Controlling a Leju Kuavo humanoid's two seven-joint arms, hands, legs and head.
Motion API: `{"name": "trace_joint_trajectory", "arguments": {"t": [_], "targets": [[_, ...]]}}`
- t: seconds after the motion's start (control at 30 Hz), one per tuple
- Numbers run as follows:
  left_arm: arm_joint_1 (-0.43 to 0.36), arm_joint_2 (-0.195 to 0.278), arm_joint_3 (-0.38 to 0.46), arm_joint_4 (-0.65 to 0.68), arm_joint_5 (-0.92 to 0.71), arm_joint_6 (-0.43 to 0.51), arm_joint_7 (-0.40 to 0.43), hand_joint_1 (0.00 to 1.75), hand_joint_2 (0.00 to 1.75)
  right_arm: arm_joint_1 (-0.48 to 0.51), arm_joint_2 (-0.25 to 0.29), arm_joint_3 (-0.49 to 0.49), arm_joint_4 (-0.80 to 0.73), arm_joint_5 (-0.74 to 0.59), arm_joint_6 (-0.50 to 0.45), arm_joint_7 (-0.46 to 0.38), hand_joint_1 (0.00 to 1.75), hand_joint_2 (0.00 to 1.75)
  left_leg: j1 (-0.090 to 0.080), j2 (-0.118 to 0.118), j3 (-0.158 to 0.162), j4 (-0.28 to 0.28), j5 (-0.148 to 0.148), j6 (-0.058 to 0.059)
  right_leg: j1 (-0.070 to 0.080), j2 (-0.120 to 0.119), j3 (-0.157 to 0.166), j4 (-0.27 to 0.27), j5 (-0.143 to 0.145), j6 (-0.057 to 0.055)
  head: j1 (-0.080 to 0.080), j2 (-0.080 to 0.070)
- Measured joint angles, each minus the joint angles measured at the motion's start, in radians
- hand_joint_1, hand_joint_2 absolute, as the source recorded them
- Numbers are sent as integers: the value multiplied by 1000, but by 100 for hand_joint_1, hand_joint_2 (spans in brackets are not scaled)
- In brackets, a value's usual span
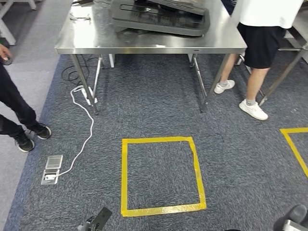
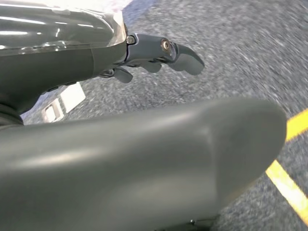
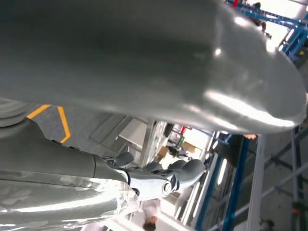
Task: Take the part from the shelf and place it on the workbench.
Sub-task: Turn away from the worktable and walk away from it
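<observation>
A steel workbench (image 1: 94, 33) stands ahead at the top of the head view. Wide dark grey moulded parts (image 1: 160, 17) lie flat on it, one on another. My left hand (image 1: 98, 219) hangs low at the bottom edge, left of the yellow tape square. Up close, the left hand (image 2: 109, 154) holds nothing, its thick thumb apart from the dark fingers (image 2: 160, 50) over grey carpet. My right hand (image 1: 294, 216) shows at the bottom right corner. The right hand (image 3: 145, 72) is also empty, its fingers (image 3: 163, 180) stretched out away from the thumb.
A yellow tape square (image 1: 124, 178) marks the carpet before the workbench, with another (image 1: 294, 144) at right. One person (image 1: 261, 38) stands by the bench's right end and another (image 1: 14, 106) at far left. A white cable (image 1: 85, 125) runs to a floor socket (image 1: 52, 168).
</observation>
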Motion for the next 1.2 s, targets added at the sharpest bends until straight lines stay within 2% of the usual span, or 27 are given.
{"name": "trace_joint_trajectory", "arguments": {"t": [0.07, 0.1, 0.13, 0.17, 0.2, 0.27, 0.3, 0.33, 0.4, 0.47, 0.53, 0.57, 0.6, 0.63, 0.67, 0.7, 0.77, 0.83, 0.9, 0.93, 0.97, 1.03, 1.07, 1.1, 1.13, 1.17, 1.2], "targets": [[4, 0, 0, 0, 0, 1, 0, 0, 0, 0, 0, 0, 0, -2, 0, 0, 0, 0, 0, 29, -2, 0, 0, 0, -6, -22, -56, 128, -56, 9, 1, 0], [4, 0, 0, 0, 0, 1, 1, 0, 0, 1, 0, 0, 0, -2, 0, 0, 0, 0, 0, 43, -3, 1, 0, 0, -8, -26, -66, 157, -61, 12, 1, 0], [4, 0, 0, 0, 0, 2, 1, 0, 0, 2, 0, 0, 1, -3, 0, 0, 0, 0, 0, 56, -3, 1, -1, -1, -10, -30, -58, 146, -47, 13, 1, 0], [3, 0, 0, 0, 0, 2, 1, 0, 0, 3, 0, 0, 1, -3, 0, 0, 0, 0, 0, 67, -2, 1, -1, -2, -11, -36, -28, 95, -18, 13, 1, 0], [1, 0, 0, 0, 0, 2, 1, 0, 0, 3, 0, 0, 0, -4, 0, 0, 0, 0, 0, 77, 0, 0, -2, -3, -11, -51, 14, 18, 16, 11, 1, 0], [-1, 0, 0, 0, 0, 2, 1, 0, 0, 2, 0, 0, 0, -4, 0, 0, 0, 0, -3, 92, 2, 0, -4, -11, -3, -83, 75, -103, 53, 1, 0, 0], [-2, 0, 0, 0, 0, 2, 1, 0, 0, 2, 0, 0, -1, -5, -1, 0, 0, 0, -4, 99, 3, -1, -4, -16, 1, -90, 86, -128, 57, -4, 0, 0], [-2, 0, 0, 0, -1, 2, 1, 0, 0, 2, 0, -1, -1, -6, -2, 0, 0, 0, -5, 106, 4, -3, -4, -22, 5, -87, 83, -130, 55, -10, -1, 0], [-2, -1, 0, 0, -1, 2, 1, 0, 0, 6, -1, -2, -3, -8, -3, 0, 0, 0, -3, 112, 10, -6, -7, -35, 6, -67, 82, -137, 62, -24, -1, 0], [-3, -2, 0, 0, -1, 4, 1, 0, 0, 7, -1, -3, -6, -10, -3, 0, 0, 0, -1, 79, -3, 37, -44, -40, 2, -50, 87, -150, 72, -41, -3, 0], [0, -2, 0, 0, -1, 5, 1, 0, 0, 6, -1, -4, -7, -11, -3, -1, 0, 0, -2, 36, -54, 158, -111, -39, 1, -29, 87, -155, 77, -50, -5, 0], [2, -2, 0, 0, -1, 5, 1, 0, 0, 7, -1, -5, -7, -12, -2, -1, 0, 0, -3, 27, -82, 221, -135, -38, 3, -16, 86, -154, 77, -52, -5, 0], [4, -2, 0, 0, -1, 5, 1, 0, 0, 8, -1, -5, -7, -12, -1, -1, 0, 0, -5, 23, -101, 260, -143, -37, 5, -3, 86, -153, 77, -53, -5, 0], [5, -1, 0, 0, -1, 5, 2, 0, 0, 8, -1, -6, -7, -12, 0, -1, 0, 0, -6, 21, -103, 261, -130, -36, 6, 12, 86, -151, 77, -53, -5, 0], [5, -1, 0, 0, -1, 6, 2, 0, 0, 9, -1, -6, -7, -12, 1, -2, 0, 0, -7, 17, -88, 223, -99, -34, 6, 27, 86, -149, 77, -52, -5, 0], [4, -1, 0, 0, -1, 6, 2, 0, 0, 9, -1, -6, -7, -12, 1, -2, 0, 0, -6, 6, -62, 159, -59, -31, 6, 41, 85, -144, 75, -51, -5, 0], [3, -1, 0, 0, -1, 7, 2, 0, 0, 8, -1, -7, -7, -13, 1, -2, 0, 0, -2, -37, -15, 45, -10, -26, 7, 67, 76, -130, 69, -45, -4, 0], [3, -1, 0, 0, -1, 8, 2, 0, 0, 10, -1, -9, -7, -13, 1, -3, 0, 0, -2, -61, -4, 10, -8, -24, 4, 88, 62, -120, 69, -35, -3, 0], [1, -1, 1, 0, -1, 8, 2, 0, 0, 14, -1, -11, -8, -13, 1, -3, 0, 0, -3, -43, -4, 5, -6, -16, 0, 100, 54, -118, 70, -24, -4, 0], [-1, -1, 1, 0, -1, 8, 2, 0, 0, 16, -1, -13, -8, -14, 1, -3, 0, 0, -1, -33, -2, 3, -5, -11, 1, 85, 49, -109, 64, -18, -2, 0], [-2, -2, 1, 0, -1, 9, 1, 0, 0, 15, -1, -14, -9, -14, 2, -4, 0, 0, 1, -21, -1, 0, -4, -6, 1, 59, 36, -82, 47, -13, 0, 0], [-1, -2, 1, 0, -1, 10, 1, 0, 0, 13, -2, -15, -10, -15, 2, -4, 0, 0, 2, 5, 2, -1, -5, -1, 0, -2, -18, 29, -9, 0, 4, 0], [1, -2, 1, 0, -1, 10, 1, 0, 0, 13, -2, -16, -10, -16, 2, -4, 0, 0, 2, 21, 3, -1, -7, 0, -4, -16, -53, 97, -35, 5, 4, 0], [3, -2, 1, 0, -1, 10, 1, 0, 0, 15, -2, -17, -10, -16, 2, -4, 0, 0, 1, 35, 3, -1, -8, 0, -7, -23, -79, 145, -47, 8, 4, 0], [3, -2, 1, 0, -1, 11, 1, 0, 0, 17, -2, -18, -10, -17, 2, -4, 0, 0, 2, 48, 5, -1, -10, -2, -10, -27, -89, 159, -41, 11, 4, 0], [3, -2, 1, 0, -1, 12, 2, 0, 0, 19, -2, -19, -10, -18, 2, -4, 0, 0, 2, 60, 7, -1, -13, -4, -12, -31, -76, 132, -16, 12, 4, 0], [2, -3, 1, 0, -1, 12, 2, 0, 0, 20, -2, -20, -11, -20, 3, -5, 0, 0, 2, 70, 12, -1, -16, -6, -13, -41, -45, 69, 21, 11, 4, 0]]}}
